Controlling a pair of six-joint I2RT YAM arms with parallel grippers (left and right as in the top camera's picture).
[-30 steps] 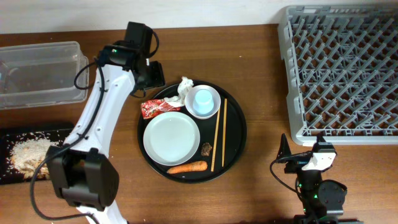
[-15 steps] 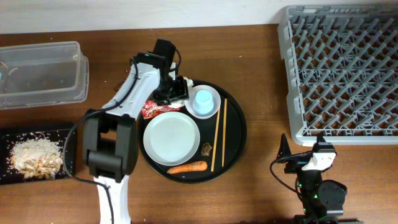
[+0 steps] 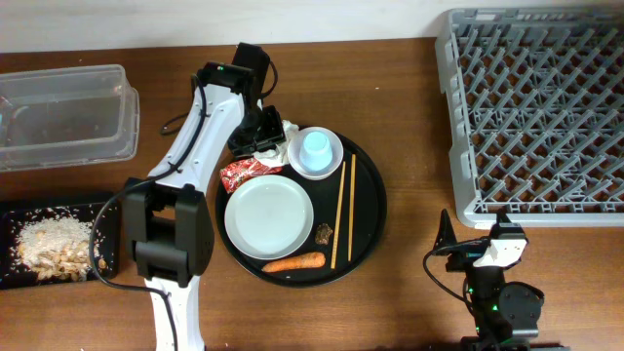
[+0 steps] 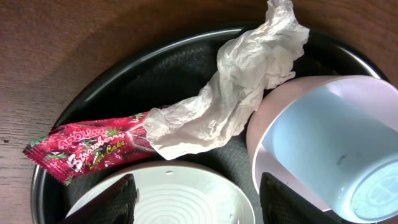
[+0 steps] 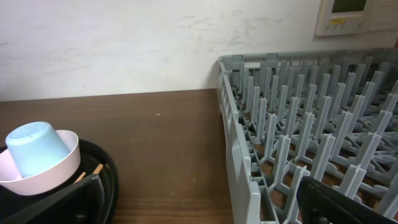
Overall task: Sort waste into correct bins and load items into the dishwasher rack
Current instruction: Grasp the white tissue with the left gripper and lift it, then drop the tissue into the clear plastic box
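My left gripper hangs open over the crumpled white tissue at the back left of the round black tray. In the left wrist view its open fingers frame the white plate. The red wrapper lies left of the tissue. The light-blue cup sits upside down in the white bowl. The plate, chopsticks, carrot and dark scrap lie on the tray. My right gripper is open and empty near the front edge, beside the grey rack.
The clear tub stands at the back left. The shallow black tray with rice lies at the front left. The right wrist view shows the rack wall, the bowl with the cup and a pale wall behind.
My left gripper has swung right from beside the clear tub to the back left of the round tray, and now covers part of the tissue. The right arm has not moved.
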